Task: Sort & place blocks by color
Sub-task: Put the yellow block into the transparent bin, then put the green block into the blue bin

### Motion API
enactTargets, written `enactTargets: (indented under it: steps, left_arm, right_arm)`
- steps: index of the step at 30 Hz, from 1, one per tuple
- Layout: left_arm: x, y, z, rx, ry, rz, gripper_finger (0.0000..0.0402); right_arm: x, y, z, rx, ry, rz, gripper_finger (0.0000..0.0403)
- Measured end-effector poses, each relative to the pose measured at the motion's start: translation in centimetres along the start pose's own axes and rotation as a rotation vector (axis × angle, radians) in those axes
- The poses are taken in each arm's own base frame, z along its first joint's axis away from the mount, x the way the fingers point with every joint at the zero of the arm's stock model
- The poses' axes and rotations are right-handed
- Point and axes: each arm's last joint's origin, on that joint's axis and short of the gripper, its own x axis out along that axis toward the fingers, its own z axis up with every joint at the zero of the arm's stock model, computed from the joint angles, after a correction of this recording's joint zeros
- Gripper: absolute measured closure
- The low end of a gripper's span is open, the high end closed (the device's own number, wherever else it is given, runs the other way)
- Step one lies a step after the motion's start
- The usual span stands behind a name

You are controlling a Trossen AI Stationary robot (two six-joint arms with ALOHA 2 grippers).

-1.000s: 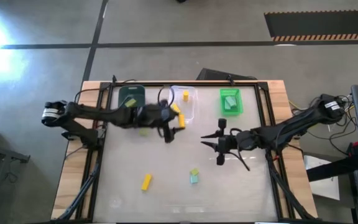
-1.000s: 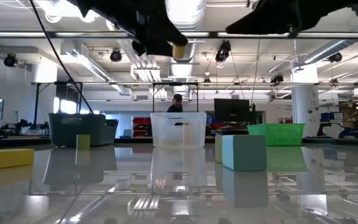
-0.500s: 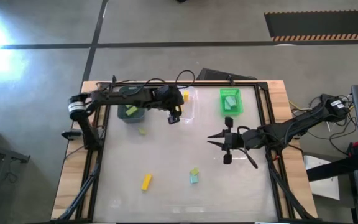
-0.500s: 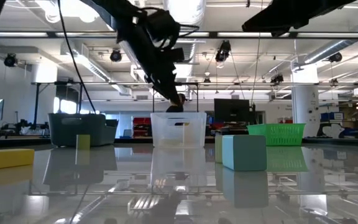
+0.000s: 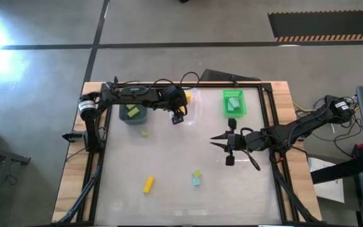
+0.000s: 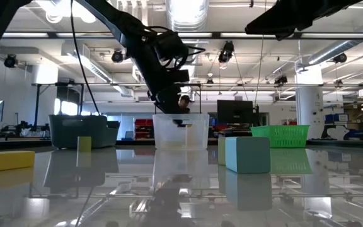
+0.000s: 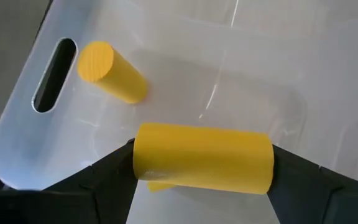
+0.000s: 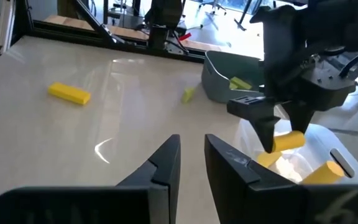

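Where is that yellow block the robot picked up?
The yellow block is clamped in the left gripper, over the clear bin at the table's far edge, between the dark teal and green bins.

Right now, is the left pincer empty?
No, the left pincer grips a yellow block over the clear bin.

Yellow cylinder [image 7: 204, 157] gripped horizontally above the clear bin [image 7: 303, 74]; another yellow cylinder [image 7: 112, 72] lies inside.

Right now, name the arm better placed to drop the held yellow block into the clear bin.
Left. The left pincer already grips the yellow block over the clear bin. The right pincer hangs empty over mid-table.
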Motion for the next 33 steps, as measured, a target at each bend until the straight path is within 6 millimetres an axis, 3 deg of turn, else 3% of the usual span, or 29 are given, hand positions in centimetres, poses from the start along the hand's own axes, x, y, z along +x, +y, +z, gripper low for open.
enactTargets:
  steps: [17,24,29,33]
  left_arm:
    - [-0.6,-0.1,0.4,-0.004,-0.022,0.001,0.0078]
    - [-5.0,-2.0,1.3,0.014,-0.089,-0.031,0.0077]
    - [-9.1,-5.4,1.0,0.021,-0.116,-0.104,0.0077]
    - [-11.2,-8.4,-0.5,0.006,-0.108,-0.174,0.0077]
  right_arm:
    - [0.0,0.0,-0.1,0.046,0.006,0.000,0.0336]
    - [0.1,0.0,-0.1,0.062,0.005,-0.001,0.0338]
    - [0.2,0.1,-0.1,0.058,0.008,-0.003,0.0339]
    - [0.2,0.1,-0.1,0.057,0.008,-0.002,0.0339]
